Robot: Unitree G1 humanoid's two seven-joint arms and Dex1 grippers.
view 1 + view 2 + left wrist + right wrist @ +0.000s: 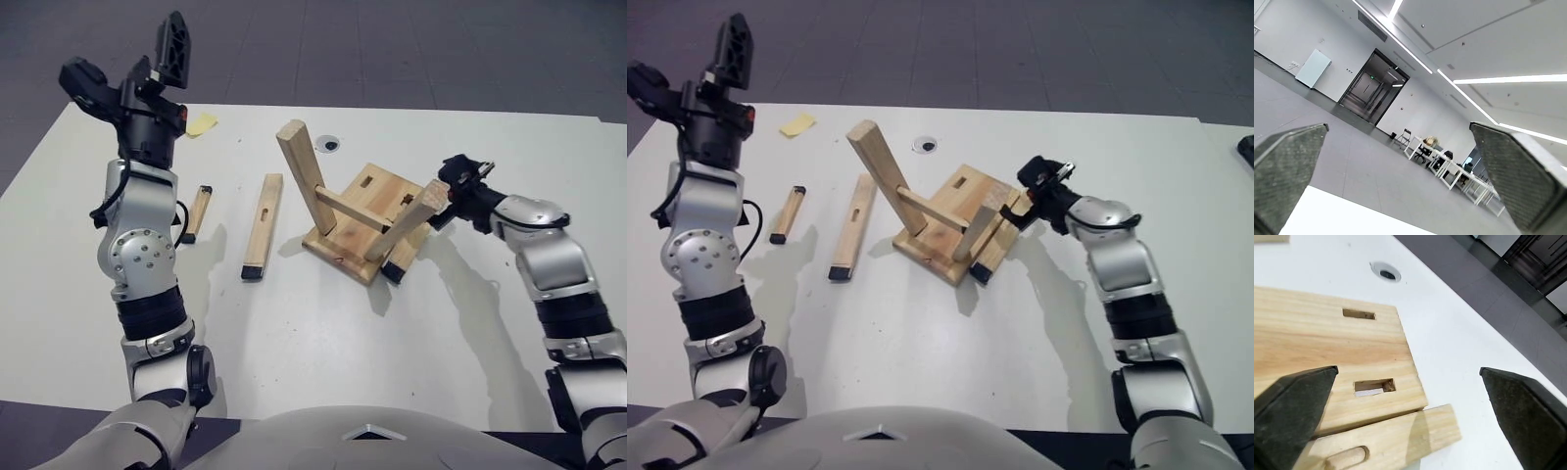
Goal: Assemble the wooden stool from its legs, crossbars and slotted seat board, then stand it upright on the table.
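Observation:
The slotted seat board [345, 257] lies tilted on the white table [323, 343]. Two legs stand up from it, a tall one [306, 176] and a leaning one [411, 220], joined by a crossbar [353, 211]. My right gripper [446, 186] is open right at the leaning leg's top end; in the right wrist view its fingers [1288, 416] straddle the board's edge and a leg [1391, 440] lying flat beside it. A loose leg [263, 225] and a short crossbar [198, 212] lie flat to the left. My left gripper [171, 49] is raised high, pointing upward, open and holding nothing.
A yellow note [201, 123] lies near the table's far left edge. A round cable hole [331, 145] sits behind the stool parts. The near half of the table offers free room.

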